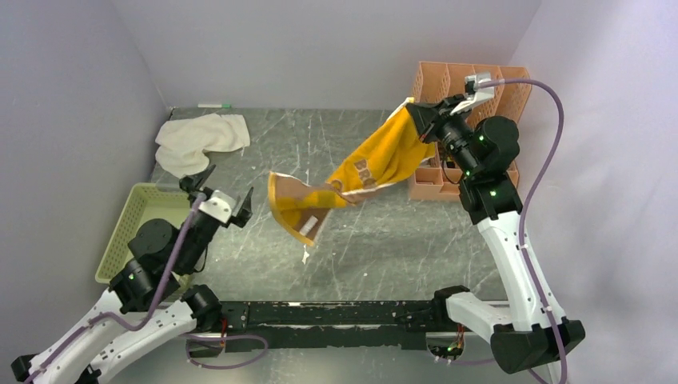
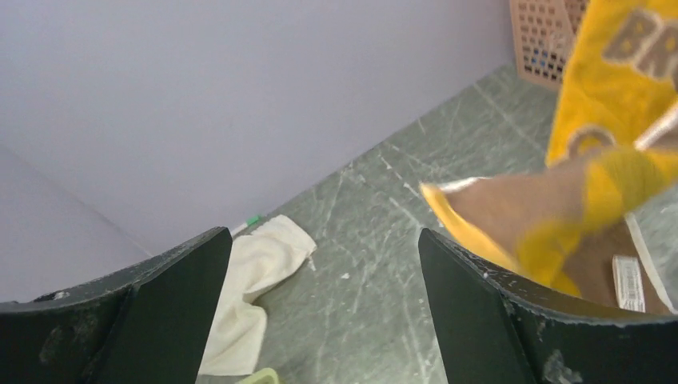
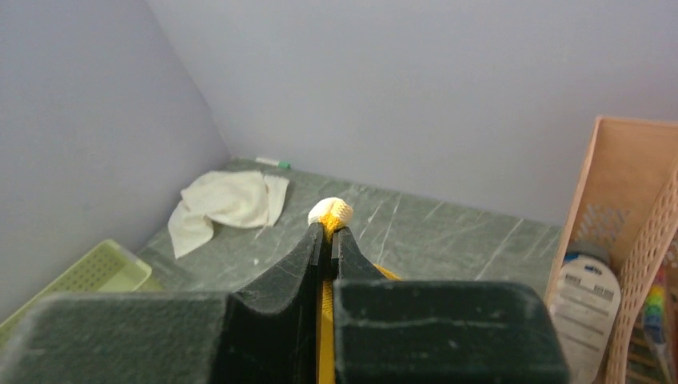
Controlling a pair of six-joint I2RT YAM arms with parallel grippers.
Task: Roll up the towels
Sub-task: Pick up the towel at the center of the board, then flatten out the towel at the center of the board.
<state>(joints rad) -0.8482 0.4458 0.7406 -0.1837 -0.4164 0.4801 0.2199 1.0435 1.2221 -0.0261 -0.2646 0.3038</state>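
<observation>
Brown-and-mustard towel [image 1: 360, 178]: centre to upper right of the top view, hanging slantwise from one corner pinched in the right gripper [image 1: 411, 110], whose jaws are clamped tight on the cloth. Its lower end appears to be clear of the table [image 1: 304, 136] (blurred in the left wrist view). Left gripper [image 1: 230, 182]: left of centre, jaws spread wide, holding nothing. Cream towel [image 1: 200, 140]: crumpled, upper left of the table. Green basket [image 1: 132, 216]: left edge.
</observation>
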